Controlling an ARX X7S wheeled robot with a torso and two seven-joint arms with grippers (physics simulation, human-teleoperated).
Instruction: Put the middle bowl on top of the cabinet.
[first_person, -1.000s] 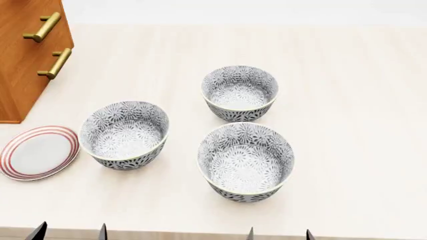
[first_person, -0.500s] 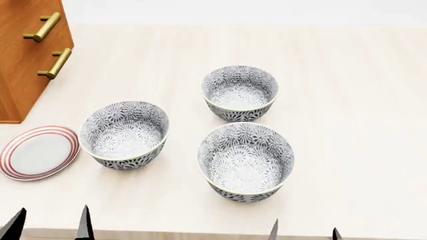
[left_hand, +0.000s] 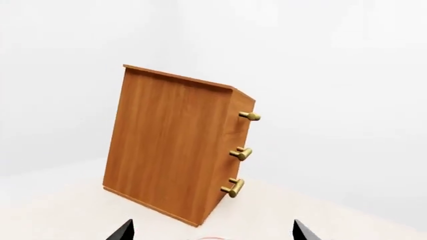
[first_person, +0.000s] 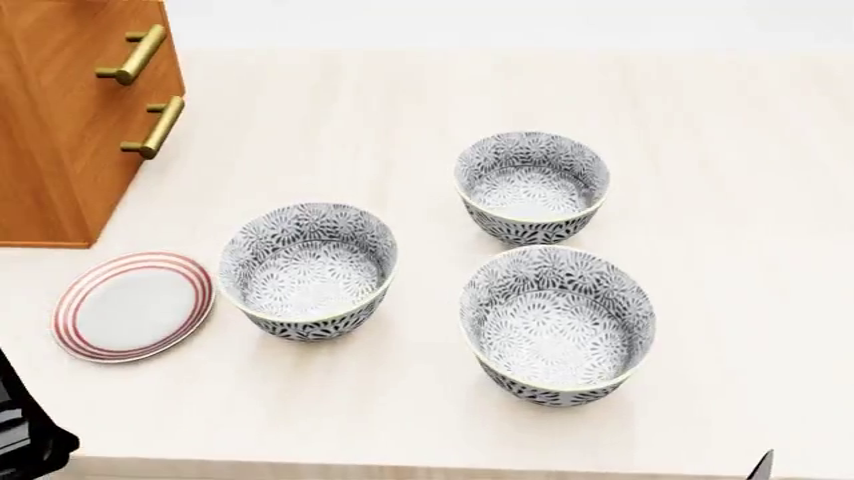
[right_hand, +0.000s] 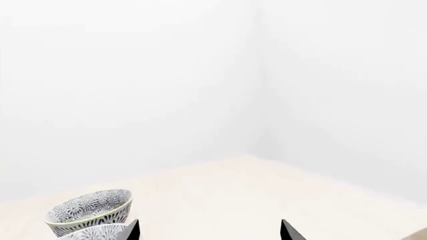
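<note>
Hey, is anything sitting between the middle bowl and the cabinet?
Nothing visible: bare table lies between the middle bowl and the cabinet. The plate sits nearer the robot, off that line.

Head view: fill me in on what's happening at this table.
Nothing is held. Three patterned bowls sit on the pale table; one bowl stands at the back, the middle bowl to its left, another in front. A red-rimmed plate lies beside the cabinet. Both grippers are open: the left gripper faces the cabinet, the right gripper looks toward two bowls. No bowl is on the cabinet.
</note>
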